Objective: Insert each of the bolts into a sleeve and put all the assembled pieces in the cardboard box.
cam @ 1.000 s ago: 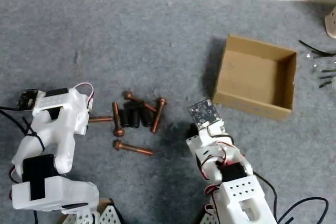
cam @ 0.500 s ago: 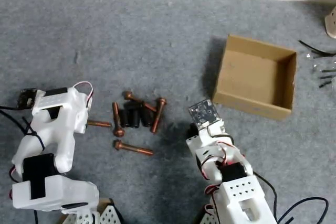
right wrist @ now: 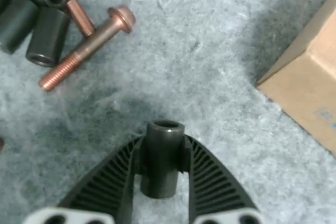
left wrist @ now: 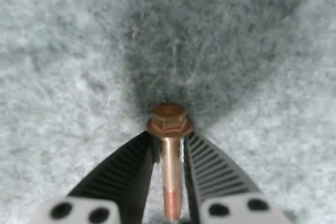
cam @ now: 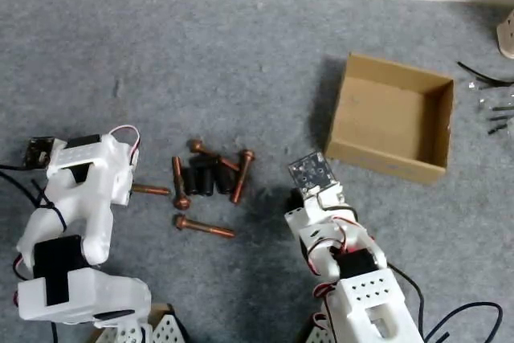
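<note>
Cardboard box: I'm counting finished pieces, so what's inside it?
The cardboard box shows a bare floor with nothing on it. Its near wall covers a thin strip of floor behind it.

The left arm [cam: 76, 198] stands at the near left, folded forward, and the left gripper [left wrist: 170, 139] points down with its fingers clamped on a bolt [left wrist: 169, 121]. The right arm [cam: 341, 255] stands at the near right, leaning far-left, and the right gripper [right wrist: 164, 144] pinches a sleeve [right wrist: 161, 166].
</note>
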